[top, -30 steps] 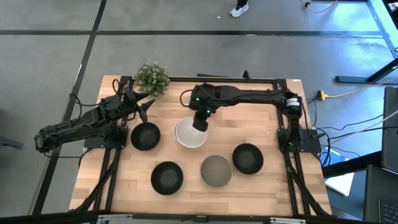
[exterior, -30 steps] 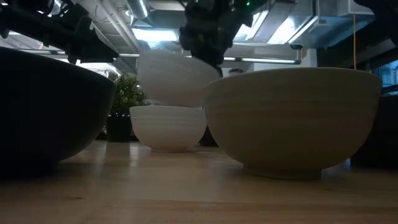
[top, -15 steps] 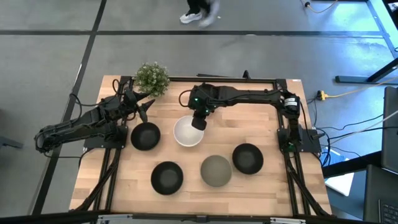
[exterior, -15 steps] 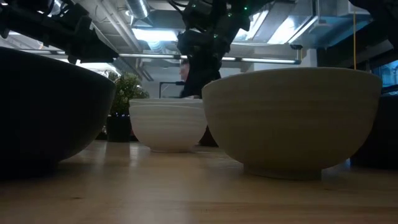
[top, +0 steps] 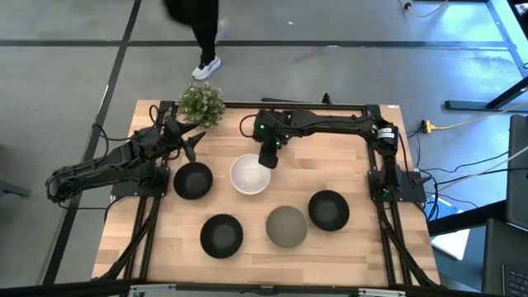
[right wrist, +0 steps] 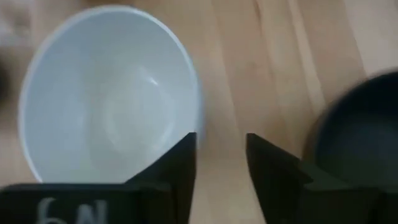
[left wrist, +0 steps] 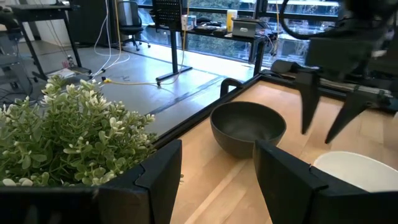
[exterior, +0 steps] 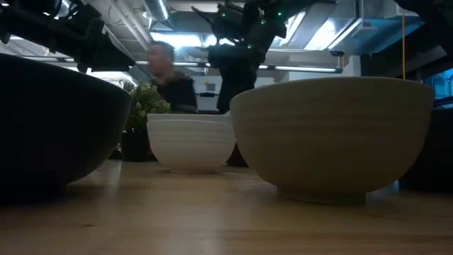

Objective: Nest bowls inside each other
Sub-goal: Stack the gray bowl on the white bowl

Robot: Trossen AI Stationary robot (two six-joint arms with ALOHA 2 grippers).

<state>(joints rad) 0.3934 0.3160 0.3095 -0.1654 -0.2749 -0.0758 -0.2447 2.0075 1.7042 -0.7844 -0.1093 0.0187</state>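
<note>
Two white bowls (top: 250, 175) sit one inside the other on the table's middle; in the low view the white stack (exterior: 191, 145) shows a doubled rim. Three black bowls (top: 192, 180) (top: 222, 235) (top: 328, 209) and the grey-olive bowl (top: 287, 226) stand singly on their bases. Another black bowl (left wrist: 249, 127) stands near the far edge, hidden under the right arm in the high view. My right gripper (top: 268, 158) hangs open just above the stack's far rim (right wrist: 186, 81). My left gripper (top: 188, 142) waits open beside the plant.
A small green potted plant (top: 201, 103) stands at the table's far left corner, close to my left gripper. A black frame rail (top: 313, 106) runs along the far edge. Bare wood lies along the near edge (top: 264, 268). A person (top: 198, 33) walks on the floor beyond the table.
My right gripper lowered the white bowl it held tilted above the other white bowl into that bowl and let go. The two white bowls now stand nested. A person walked leftward past the far side.
</note>
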